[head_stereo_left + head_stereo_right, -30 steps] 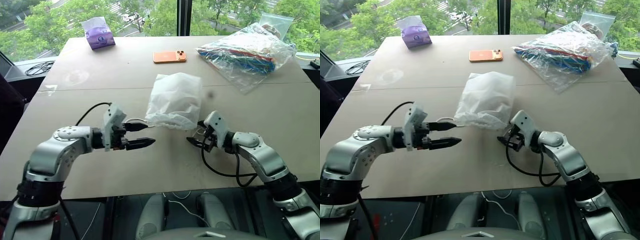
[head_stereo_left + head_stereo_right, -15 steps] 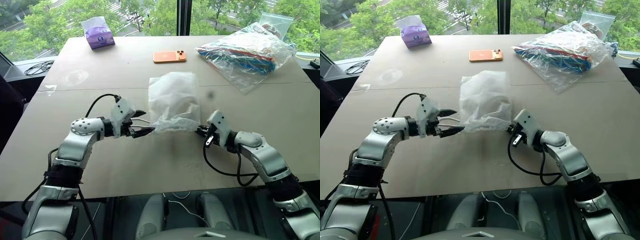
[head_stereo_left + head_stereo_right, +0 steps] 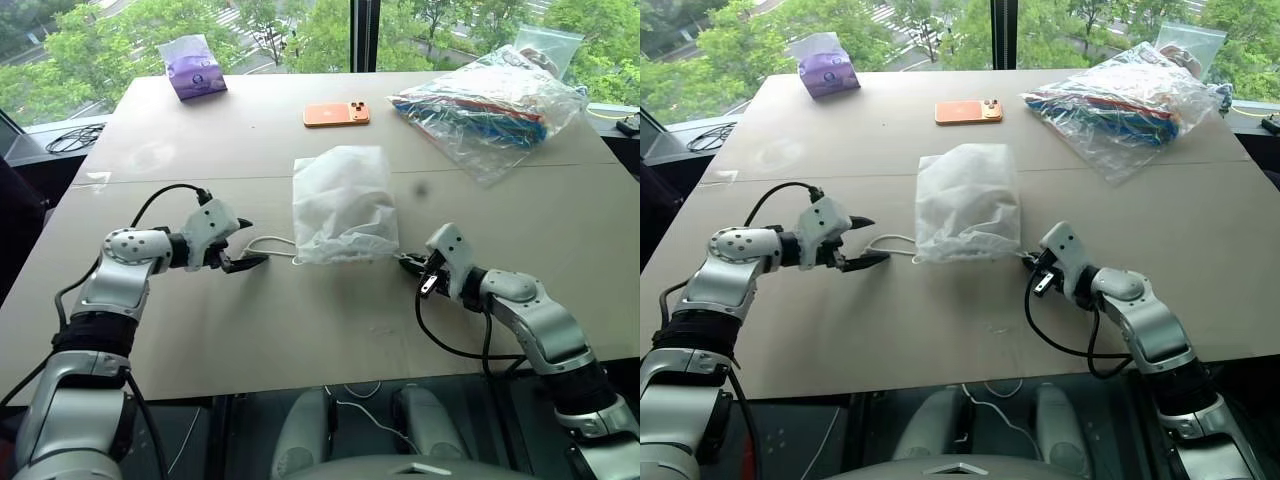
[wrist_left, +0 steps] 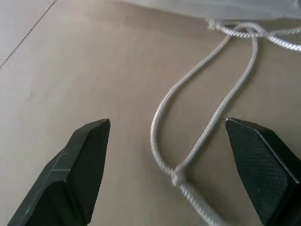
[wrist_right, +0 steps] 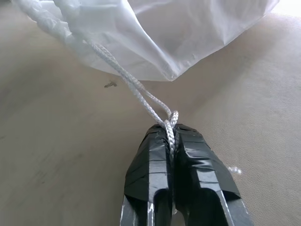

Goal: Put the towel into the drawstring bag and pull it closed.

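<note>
1. Drawstring bag (image 3: 342,205) lies near the middle of the table (image 3: 300,330), its puffed white body pointing toward the windows and its gathered mouth toward the robot.
2. Towel: not identifiable on its own; the bag looks filled out, but what is inside cannot be made out through the fabric.
3. Right cord (image 5: 141,96) runs from the bag's mouth straight into the right claw (image 5: 170,136), whose two black fingers are pressed together with the doubled cord pinched between them.
4. In the head views the right claw (image 3: 415,265) sits just beside the bag's near right corner, low over the table.
5. Left cord loop (image 4: 188,127) lies slack on the table, trailing out from the bag's near left corner and ending in a knot.
6. Left claw (image 3: 245,245) is spread wide, its fingers (image 4: 82,165) standing either side of that loop and knot without touching them.
7. In the head views the left claw sits to the left of the bag, near the end of the loop.
8. Farther back on the table are an orange phone (image 3: 336,114), a purple tissue pack (image 3: 192,66) at the far left, and a large clear plastic bag of colourful items (image 3: 490,105) at the far right.
</note>
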Robot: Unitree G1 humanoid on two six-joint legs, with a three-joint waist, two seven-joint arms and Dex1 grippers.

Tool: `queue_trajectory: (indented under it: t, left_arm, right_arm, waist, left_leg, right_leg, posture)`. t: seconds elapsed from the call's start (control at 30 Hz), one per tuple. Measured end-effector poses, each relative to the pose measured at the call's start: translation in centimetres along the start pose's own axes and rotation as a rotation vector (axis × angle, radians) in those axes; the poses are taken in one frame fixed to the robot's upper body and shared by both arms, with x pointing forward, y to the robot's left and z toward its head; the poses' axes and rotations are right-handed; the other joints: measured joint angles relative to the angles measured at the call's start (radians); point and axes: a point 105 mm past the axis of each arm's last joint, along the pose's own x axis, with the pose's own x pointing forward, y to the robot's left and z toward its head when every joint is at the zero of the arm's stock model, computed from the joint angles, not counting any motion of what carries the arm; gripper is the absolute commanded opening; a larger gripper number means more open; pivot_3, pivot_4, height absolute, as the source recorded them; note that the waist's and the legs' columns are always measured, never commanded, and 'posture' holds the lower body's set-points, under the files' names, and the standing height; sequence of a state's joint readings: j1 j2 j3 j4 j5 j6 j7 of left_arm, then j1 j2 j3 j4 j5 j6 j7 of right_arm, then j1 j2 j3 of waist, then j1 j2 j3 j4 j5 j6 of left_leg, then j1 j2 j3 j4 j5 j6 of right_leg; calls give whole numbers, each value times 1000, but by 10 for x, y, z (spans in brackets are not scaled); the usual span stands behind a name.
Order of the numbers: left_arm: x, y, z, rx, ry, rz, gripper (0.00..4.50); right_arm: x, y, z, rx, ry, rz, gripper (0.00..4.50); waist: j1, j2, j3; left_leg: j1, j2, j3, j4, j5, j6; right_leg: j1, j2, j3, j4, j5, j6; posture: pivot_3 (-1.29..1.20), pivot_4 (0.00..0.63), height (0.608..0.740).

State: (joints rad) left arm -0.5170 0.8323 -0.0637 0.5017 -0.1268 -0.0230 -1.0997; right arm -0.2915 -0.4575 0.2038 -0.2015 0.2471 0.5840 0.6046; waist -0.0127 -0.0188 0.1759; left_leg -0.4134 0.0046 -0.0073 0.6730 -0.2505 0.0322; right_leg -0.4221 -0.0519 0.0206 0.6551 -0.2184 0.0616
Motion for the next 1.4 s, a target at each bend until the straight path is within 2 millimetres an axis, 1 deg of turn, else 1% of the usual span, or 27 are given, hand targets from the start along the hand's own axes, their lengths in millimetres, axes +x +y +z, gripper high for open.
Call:
queue_trajectory:
  t: [0.17,0.27,0.33,0.37,0.4,0.5,0.6,0.63,0.73,0.8,0.87,0.9,0.97,1.0,1.03,1.1,1.17,1.27,1.33,1.4]
  left_arm:
    - [4,2,-1,-20,-12,6,4042]
    - [5,1,-3,-75,-17,2,4042]
    - [7,-1,-7,-163,-11,-6,3508]
    - [8,-3,-8,-189,-10,-19,3101]
    - [9,-4,-9,-201,-10,-24,2879]
    - [6,-4,-13,-270,13,-22,1470]
    - [-1,-4,-20,-304,43,-13,362]
    - [-2,-4,-21,-306,45,-13,70]
    - [-3,-5,-22,-301,43,0,70]
    - [0,0,-17,-302,-12,50,70]
    - [8,2,-14,-308,-81,107,70]
    - [9,7,-14,-300,-97,154,70]
    - [6,27,-10,-252,-139,304,70]
    - [0,43,-2,-200,-165,403,70]
    - [-6,56,6,-147,-188,481,70]
    - [-18,76,24,-46,-226,615,70]
    - [-35,96,30,25,-220,772,70]
    - [-55,114,27,72,-187,968,70]
    - [-66,121,22,95,-151,1074,70]
    - [-74,125,14,103,-112,1142,70]
  right_arm:
    - [1,1,1,3,-3,5,99]
    - [1,1,1,3,-3,5,99]
    - [0,0,1,2,-3,2,0]
    - [0,-1,1,2,-3,2,0]
    - [0,-1,1,2,-3,2,0]
    - [0,0,1,2,-3,6,0]
    - [-2,-1,1,-1,-1,4,0]
    - [-2,-2,1,-1,-1,2,0]
    - [-3,-4,1,-2,-2,-5,0]
    - [-5,-9,1,-6,-4,-27,0]
    - [-10,-24,2,-20,-11,-95,0]
    - [-12,-32,4,-33,-22,-131,0]
    - [-20,-57,13,-65,-63,-253,0]
    - [-28,-76,20,-88,-91,-342,0]
    - [-35,-90,26,-105,-119,-411,0]
    - [-46,-106,41,-140,-182,-503,0]
    - [-58,-121,51,-165,-233,-595,0]
    - [-71,-135,54,-178,-263,-691,0]
    - [-74,-139,54,-196,-265,-726,0]
    - [-74,-140,52,-191,-263,-740,0]
  waist:
    - [4,0,0]
    - [4,1,-1]
    - [4,1,-1]
    - [4,2,-2]
    - [4,2,-2]
    - [-1,2,-2]
    - [-9,3,-2]
    - [-9,3,-3]
    - [-9,3,-3]
    - [-7,4,-3]
    - [2,3,-3]
    - [5,2,-2]
    - [7,-1,0]
    - [7,-2,1]
    - [7,-3,1]
    - [5,-3,1]
    - [2,-3,1]
    - [-3,-3,1]
    - [-4,-3,1]
    - [-3,-3,1]
  left_leg:
    - [0,-1,0,1,0,0]
    - [1,-1,0,1,0,0]
    - [1,-1,0,1,0,0]
    - [3,-1,0,1,0,0]
    - [4,-1,0,1,0,0]
    - [13,-1,2,-1,0,0]
    - [15,0,4,-3,0,0]
    - [15,0,4,-3,0,0]
    - [15,0,5,-4,0,0]
    - [15,0,5,-4,0,0]
    - [14,0,3,-3,0,0]
    - [14,0,3,-2,0,0]
    - [13,0,3,-2,0,0]
    - [12,0,2,-2,0,0]
    - [11,0,3,-2,0,0]
    - [11,-1,3,-3,0,0]
    - [11,-1,3,-5,0,0]
    - [10,-1,4,-7,0,0]
    - [10,-1,4,-7,0,0]
    - [10,-1,4,-7,0,0]
  right_leg:
    - [1,-1,0,1,0,0]
    - [1,0,-1,2,0,0]
    - [2,-1,-1,2,0,0]
    - [4,-1,-1,1,0,0]
    - [5,-1,-1,1,0,0]
    - [12,-1,2,1,0,0]
    - [12,0,4,1,-1,0]
    - [12,0,4,1,-1,0]
    - [12,0,5,1,-1,0]
    - [11,-1,5,1,-1,0]
    - [11,-1,3,2,-1,0]
    - [11,-1,3,2,-1,0]
    - [11,-1,3,1,-1,0]
    - [10,-1,3,1,0,0]
    - [9,-1,3,1,0,0]
    - [9,-2,3,0,0,0]
    - [8,-2,3,-2,0,0]
    - [8,-2,3,-4,0,0]
    - [7,-2,3,-4,0,0]
    - [8,-2,3,-4,0,0]
  posture:
    - [0,150,740]
    - [0,150,740]
    - [0,150,740]
    - [0,150,740]
    - [0,150,740]
    - [0,150,740]
    - [0,150,740]
    - [0,150,740]
    - [0,150,740]
    - [0,150,740]
    - [0,150,740]
    - [0,150,740]
    - [0,150,740]
    - [0,150,740]
    - [0,150,740]
    - [0,150,740]
    - [0,150,740]
    - [0,150,740]
    - [0,150,740]
    - [0,150,740]
